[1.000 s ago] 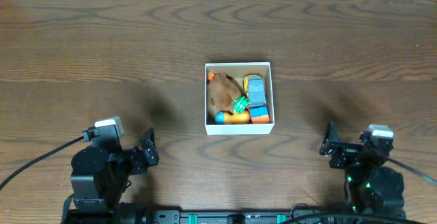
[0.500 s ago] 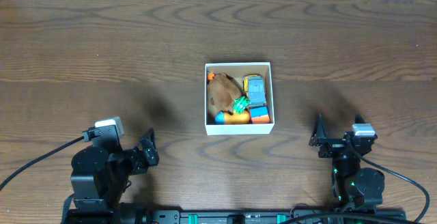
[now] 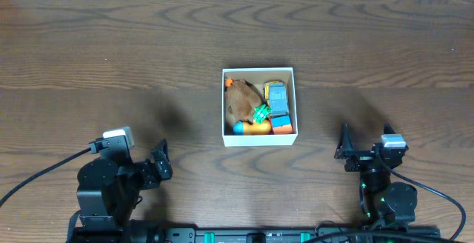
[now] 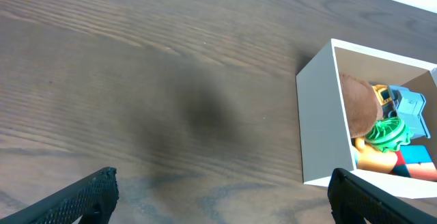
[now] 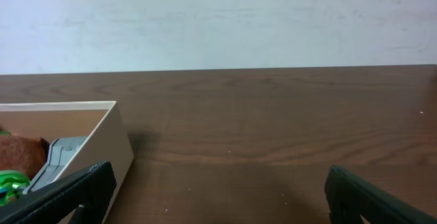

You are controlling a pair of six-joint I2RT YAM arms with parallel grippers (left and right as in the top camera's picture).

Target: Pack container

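Observation:
The container (image 3: 259, 138) is a square white box in the middle of the table. It holds a brown plush toy (image 3: 240, 98), a grey and yellow toy car (image 3: 276, 95), a green toy (image 3: 261, 114) and orange pieces (image 3: 282, 124). It also shows in the left wrist view (image 4: 317, 128) and the right wrist view (image 5: 113, 142). My left gripper (image 3: 161, 161) is open and empty at the front left, apart from the box. My right gripper (image 3: 345, 148) is open and empty at the front right.
The dark wood table (image 3: 111, 50) runs to a white wall at the back. Both arm bases sit at the front edge, the left base (image 3: 104, 191) and the right base (image 3: 389, 198).
My right arm has drawn back and shifted a little left toward its base between the earliest frame and now. The left arm and the box contents have not moved.

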